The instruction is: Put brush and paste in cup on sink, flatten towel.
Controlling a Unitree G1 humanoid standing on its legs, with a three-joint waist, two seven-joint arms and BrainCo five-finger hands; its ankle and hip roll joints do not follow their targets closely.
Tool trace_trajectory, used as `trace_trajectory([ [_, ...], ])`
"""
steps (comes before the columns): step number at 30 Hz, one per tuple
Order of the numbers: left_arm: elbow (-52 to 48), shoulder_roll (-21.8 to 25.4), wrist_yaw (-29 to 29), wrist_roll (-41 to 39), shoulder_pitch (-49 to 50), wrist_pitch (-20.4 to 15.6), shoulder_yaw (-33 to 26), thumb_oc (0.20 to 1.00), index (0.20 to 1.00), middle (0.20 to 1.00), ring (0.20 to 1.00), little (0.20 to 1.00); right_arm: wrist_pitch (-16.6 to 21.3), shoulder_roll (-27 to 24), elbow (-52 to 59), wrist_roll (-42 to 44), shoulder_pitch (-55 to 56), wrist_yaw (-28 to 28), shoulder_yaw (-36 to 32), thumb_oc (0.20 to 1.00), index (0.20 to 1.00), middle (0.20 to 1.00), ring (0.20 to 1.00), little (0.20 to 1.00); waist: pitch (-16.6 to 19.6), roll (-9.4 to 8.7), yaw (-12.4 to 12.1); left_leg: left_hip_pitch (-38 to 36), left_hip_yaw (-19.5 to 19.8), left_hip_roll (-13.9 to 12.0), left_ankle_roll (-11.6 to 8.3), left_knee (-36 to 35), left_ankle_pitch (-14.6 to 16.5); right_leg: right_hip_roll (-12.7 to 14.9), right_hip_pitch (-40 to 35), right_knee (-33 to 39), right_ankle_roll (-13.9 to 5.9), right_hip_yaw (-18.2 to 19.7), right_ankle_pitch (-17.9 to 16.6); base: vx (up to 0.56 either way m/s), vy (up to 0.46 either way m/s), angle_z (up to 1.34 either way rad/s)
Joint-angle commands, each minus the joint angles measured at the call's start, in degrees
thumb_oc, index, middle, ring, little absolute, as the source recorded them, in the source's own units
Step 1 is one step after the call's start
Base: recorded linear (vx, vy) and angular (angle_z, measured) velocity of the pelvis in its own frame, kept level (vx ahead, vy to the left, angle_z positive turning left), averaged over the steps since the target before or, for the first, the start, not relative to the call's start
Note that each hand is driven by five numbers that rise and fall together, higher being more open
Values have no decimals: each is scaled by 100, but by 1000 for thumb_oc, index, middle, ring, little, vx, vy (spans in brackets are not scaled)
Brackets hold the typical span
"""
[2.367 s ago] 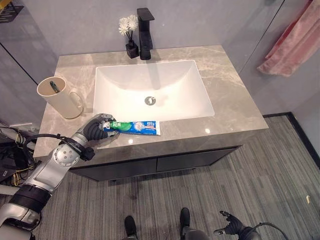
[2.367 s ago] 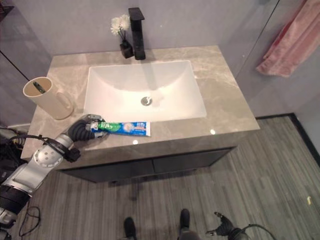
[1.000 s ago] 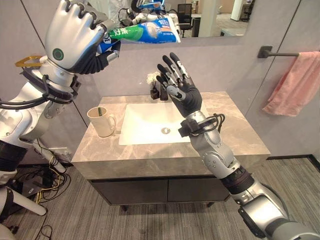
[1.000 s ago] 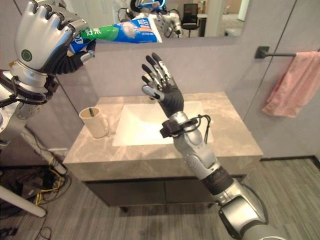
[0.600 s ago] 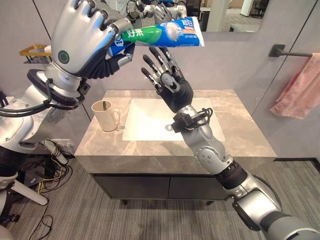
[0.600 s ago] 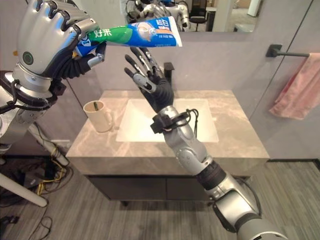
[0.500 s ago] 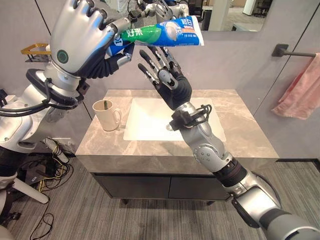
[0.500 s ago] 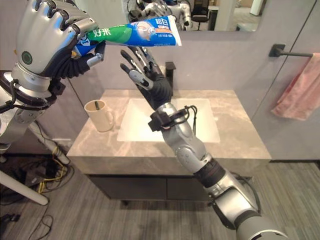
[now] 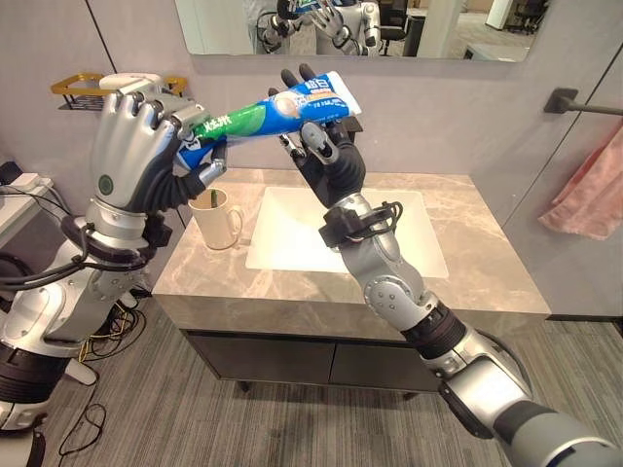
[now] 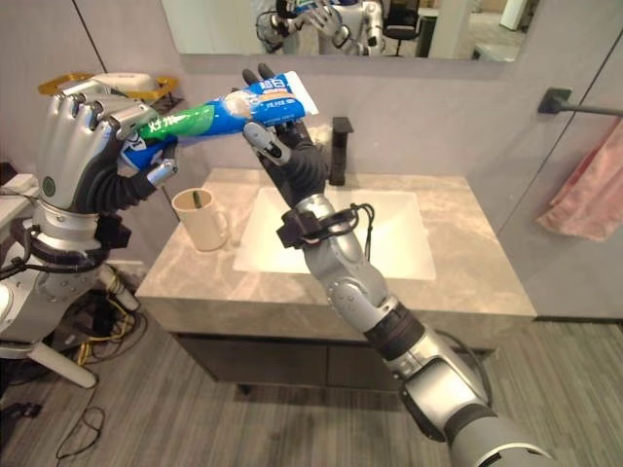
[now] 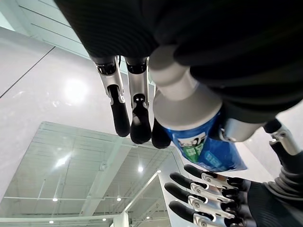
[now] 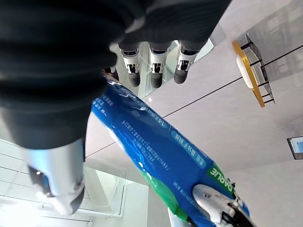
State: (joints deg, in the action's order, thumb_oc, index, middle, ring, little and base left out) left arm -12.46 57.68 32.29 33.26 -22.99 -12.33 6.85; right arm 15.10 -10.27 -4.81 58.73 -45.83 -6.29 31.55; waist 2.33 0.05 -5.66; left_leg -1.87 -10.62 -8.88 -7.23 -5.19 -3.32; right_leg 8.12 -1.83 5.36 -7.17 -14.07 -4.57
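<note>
Toothpaste tube [image 9: 268,109] looks soft, light and a bit slippery, so a hold near its stiff cap end seems best. Left hand [image 9: 141,156] has its fingers curled round that end. Right hand [image 9: 326,161] is spread flat behind the far end. Right wrist view shows the tube close to those straight fingers. Eye views show the cup [image 9: 220,216] on the bench [image 9: 467,282] below.

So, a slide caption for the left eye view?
Left hand grips a blue-green toothpaste tube; open right hand is near its flat end above the marble sink counter.
</note>
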Motion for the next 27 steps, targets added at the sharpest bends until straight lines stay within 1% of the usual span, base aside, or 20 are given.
trace_trajectory([
  [1,-3,318,47,-395,-269,50,-192,200,200,200,200,200,437,232,21,54,-453,-18,-268,868,868,868,868,868,245,-344,-29,123,311,-23,35,19,62,717,-59,-36,-405,-235,-219,-14,-9,12],
  [2,66,297,36,-364,-357,56,-81,200,200,200,200,200,446,327,-14,96,-430,-38,-266,699,699,699,699,699,252,-339,-33,122,319,-25,33,19,57,720,-69,-36,-399,-259,-218,-18,-13,10],
  [3,142,237,31,-418,-380,72,-41,200,200,200,200,200,444,382,-44,93,-408,-76,-270,564,564,564,564,564,251,-333,-40,122,332,-27,34,19,52,721,-72,-36,-396,-271,-218,-18,-14,5],
  [4,164,225,10,-436,-438,72,16,200,200,200,200,200,444,427,-47,94,-413,-77,-251,533,533,533,533,533,254,-328,-44,127,341,-30,32,19,48,717,-74,-36,-393,-283,-217,0,0,0],
  [5,166,225,11,-436,-441,72,18,200,200,200,200,200,444,427,-47,94,-413,-78,-252,533,533,533,533,533,254,-329,-45,127,341,-30,32,19,48,717,-75,-36,-393,-284,-217,0,0,0],
  [7,166,184,-23,-529,-424,22,23,200,200,200,200,200,456,466,-50,89,-430,-87,-262,495,495,495,495,495,261,-321,-46,124,338,-36,30,19,46,715,-78,-36,-390,-285,-215,0,0,0],
  [11,197,-98,-115,-815,-295,-46,10,200,200,200,200,200,491,548,-70,61,-445,-151,-315,426,426,426,426,426,253,-312,-40,130,340,-42,36,19,38,715,-78,-36,-379,-284,-211,0,0,0],
  [12,185,-155,-147,-877,-247,-54,-6,200,200,200,200,200,495,555,-65,64,-436,-152,-320,363,363,363,363,363,255,-314,-38,130,340,-44,37,19,36,713,-79,-36,-377,-284,-209,0,0,0],
  [13,174,-219,-166,-920,-193,-73,-24,200,200,200,200,200,499,557,-60,66,-435,-149,-339,260,260,260,260,260,257,-310,-33,129,342,-43,38,19,34,713,-80,-36,-373,-281,-206,0,0,0],
  [14,157,-337,-182,-993,-77,-87,-68,200,200,200,200,200,509,572,-59,63,-423,-159,-357,200,200,200,200,200,255,-307,-30,131,344,-42,39,19,31,712,-82,-36,-370,-278,-204,0,0,0],
  [17,137,-483,-176,-1050,56,-75,-110,200,200,200,200,200,529,583,-47,42,-389,-202,-397,200,200,200,200,200,250,-308,-32,127,350,-40,43,19,32,713,-96,-36,-365,-283,-201,0,0,0],
  [18,88,-572,-183,-1098,222,-77,-175,282,282,282,282,282,553,592,-52,9,-366,-266,-450,200,200,200,200,200,236,-311,-45,128,362,-36,48,19,34,717,-107,-36,-363,-293,-204,0,0,0],
  [19,78,-573,-187,-1099,239,-76,-189,282,282,282,282,282,552,595,-51,7,-363,-268,-443,200,200,200,200,200,237,-308,-40,127,362,-36,48,19,34,717,-108,-36,-363,-293,-204,0,0,0],
  [20,29,-658,-198,-1153,333,-87,-207,545,545,545,545,545,574,624,-83,1,-339,-308,-487,200,200,200,200,200,232,-313,-50,131,375,-32,50,19,36,719,-111,-36,-360,-301,-202,0,0,0],
  [21,-18,-699,-206,-1170,407,-87,-258,677,677,677,677,677,582,649,-110,-10,-326,-330,-499,200,200,200,200,200,231,-314,-53,140,385,-28,51,19,38,721,-112,-36,-360,-309,-202,0,0,0],
  [22,-71,-768,-190,-1205,515,-83,-312,1000,1000,1000,1000,1000,602,680,-117,-37,-304,-390,-546,200,200,200,200,200,217,-319,-72,157,401,-21,52,19,34,726,-121,-36,-356,-332,-201,-6,9,3],
  [26,-178,-855,-175,-1258,679,-80,-407,1000,1000,1000,1000,1000,641,712,-120,-87,-264,-460,-579,200,200,200,200,200,187,-336,-111,197,462,-8,55,19,22,740,-134,-36,-358,-386,-202,1,9,7],
  [27,-218,-911,-178,-1339,776,-93,-468,1000,1000,1000,1000,1000,658,728,-134,-121,-268,-500,-616,200,200,200,200,200,165,-352,-168,227,493,4,56,19,16,744,-144,-36,-359,-412,-200,2,7,20],
])
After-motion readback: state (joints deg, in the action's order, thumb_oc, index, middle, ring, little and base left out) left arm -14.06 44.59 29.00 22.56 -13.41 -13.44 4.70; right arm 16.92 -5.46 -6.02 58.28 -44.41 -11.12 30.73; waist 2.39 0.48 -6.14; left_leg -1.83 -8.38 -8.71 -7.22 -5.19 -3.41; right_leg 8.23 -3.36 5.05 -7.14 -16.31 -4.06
